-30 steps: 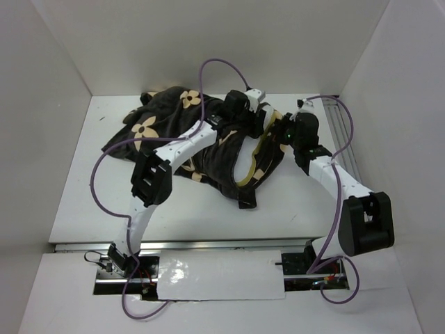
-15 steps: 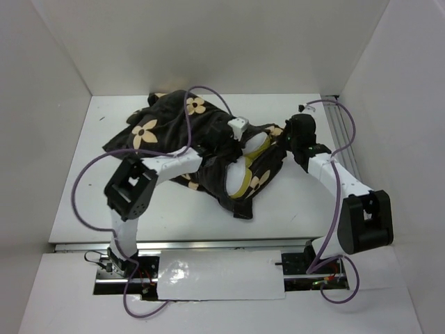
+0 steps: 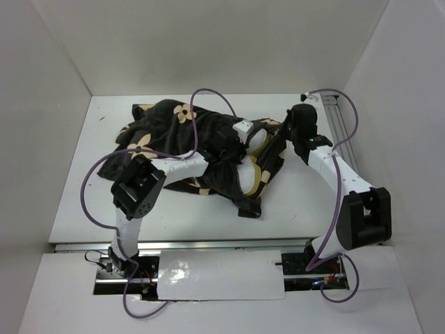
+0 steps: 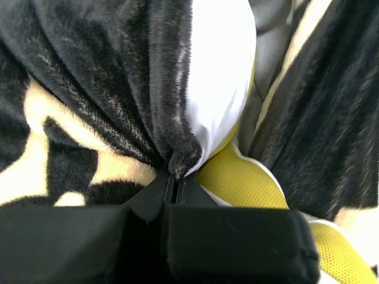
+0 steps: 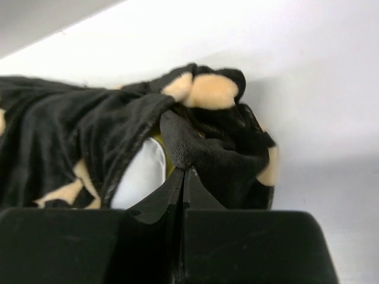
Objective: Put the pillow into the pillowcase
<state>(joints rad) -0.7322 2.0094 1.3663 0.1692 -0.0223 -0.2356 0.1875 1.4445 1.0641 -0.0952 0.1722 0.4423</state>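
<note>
Only white bulge and yellow seam of one pillow [image 3: 258,143] showing, rest buried in one pillowcase [image 3: 170,129] mid-table [image 3: 90,202]. Pinched tight on pillowcase hem: left gripper [image 4: 176,177]; likewise on a fold: right gripper [image 5: 183,173].

The right hand [image 5: 182,176], fingers closed, pinches a fold of the black-and-tan plush pillowcase [image 5: 71,136], with the white pillow [image 5: 139,177] showing just left of that fold, on a white surface [image 5: 314,112].

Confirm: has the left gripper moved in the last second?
Yes. In the top view, the left gripper, shut on the pillowcase, has pulled away from the table's far edge toward its near edge.
</note>
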